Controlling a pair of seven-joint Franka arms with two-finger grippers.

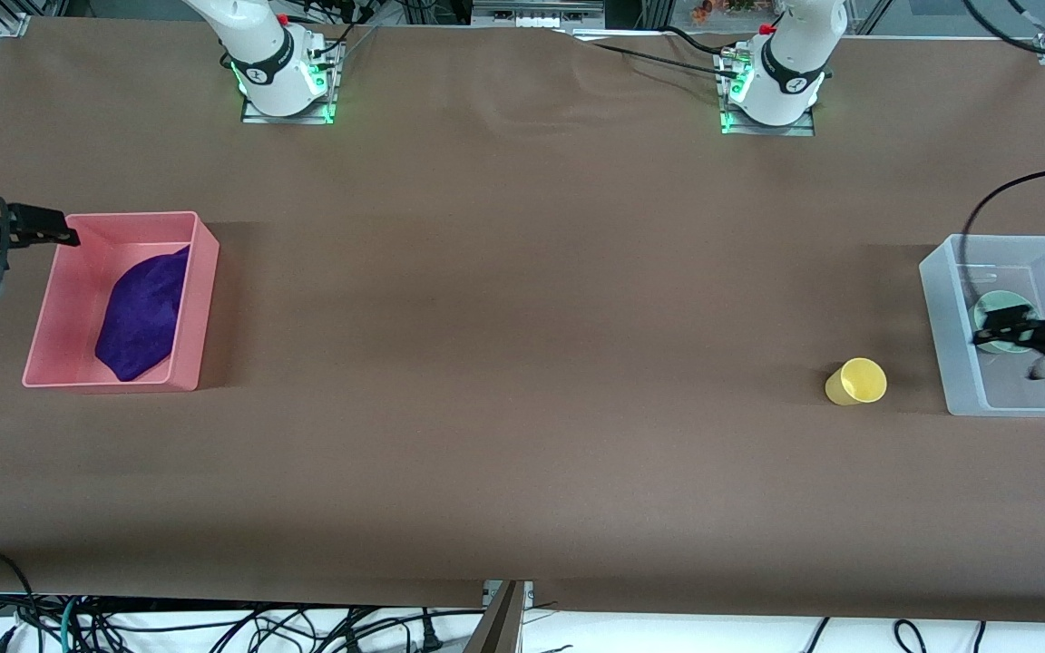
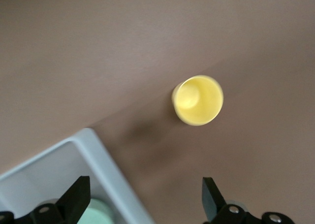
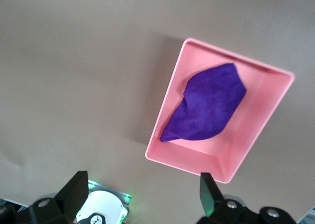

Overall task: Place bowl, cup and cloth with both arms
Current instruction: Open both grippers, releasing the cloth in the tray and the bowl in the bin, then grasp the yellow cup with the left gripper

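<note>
A: Starting at the right arm's end of the table, what is there?

B: The right gripper (image 1: 64,238) hangs in the air over the upper corner of a pink bin (image 1: 200,299). In the right wrist view its fingers (image 3: 76,188) stand wide apart with nothing between them.

A: And inside that bin?

B: The cloth (image 1: 143,313), deep purple and fuzzy, lies bunched on the bin's floor against the wall that faces the table's middle. The right wrist view shows the same cloth (image 3: 206,111) in the pink bin (image 3: 170,135), with bare brown table (image 1: 522,363) around it.

A: Moving toward the left arm's end?

B: The cup (image 1: 856,381), yellow, stands upright on the table with its mouth turned up toward the front camera, near a translucent bin (image 1: 940,317) and apart from it. From the left wrist the cup (image 2: 198,100) shows its open mouth.

A: And the bowl?

B: The bowl (image 1: 996,310), pale mint green, sits inside the translucent bin. The left gripper (image 1: 994,328) is over it, jaws spread wide and empty; in the left wrist view one fingertip (image 2: 78,194) is above the bowl (image 2: 98,211), the other outside the bin wall (image 2: 106,170)
</note>
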